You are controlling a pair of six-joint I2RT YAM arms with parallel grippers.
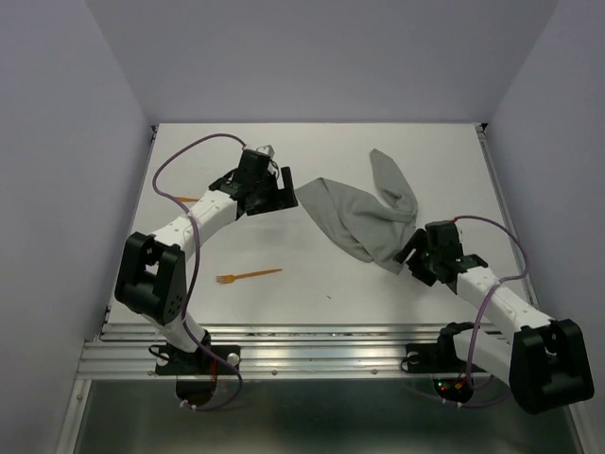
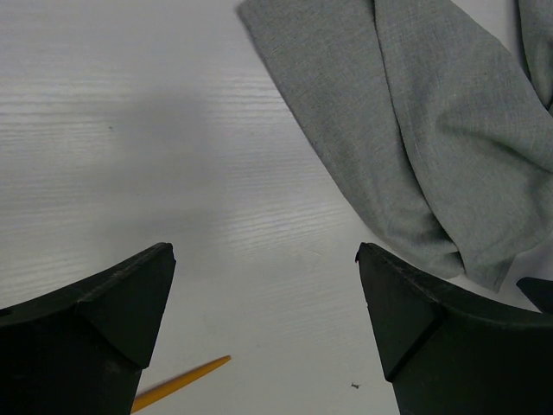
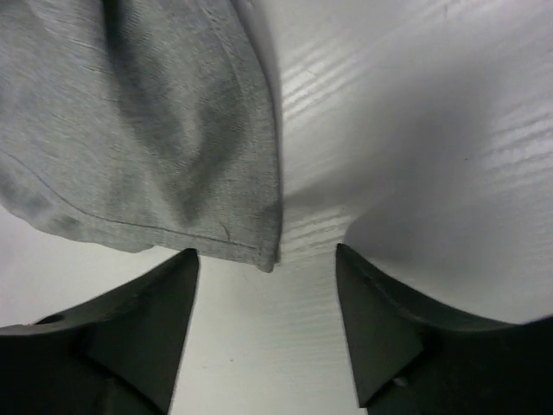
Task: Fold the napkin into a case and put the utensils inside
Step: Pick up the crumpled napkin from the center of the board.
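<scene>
Over the table [image 1: 312, 303], as seen from the top camera, the napkin [image 1: 364, 218] is found rumpled and twisted right of centre, not yet folded into any case. The left gripper [image 1: 284, 196] is held at its left corner, the right gripper [image 1: 410, 250] at its near right end. The orange fork [image 1: 248, 276] is laid well apart from the cloth, on the bare surface near the front. A second orange utensil [image 1: 186, 200] is glimpsed at the left, partly hidden by the left arm. One risk is noted: if the cloth is dragged while bunched, the creases may be locked into the fold.

From the left wrist, the fingers [image 2: 112, 303] are shown wide apart with nothing between them, and the cloth edge lies ahead and to the right. A closure from here could be made on bare table, with the edge missed entirely.

From the right wrist, the fingers [image 3: 130, 320] are spread, and a hemmed corner is seen just ahead of the gap, not inside it. Only the tip, or two layers at once, could be pinched, and the corner could be lost on lifting.
</scene>
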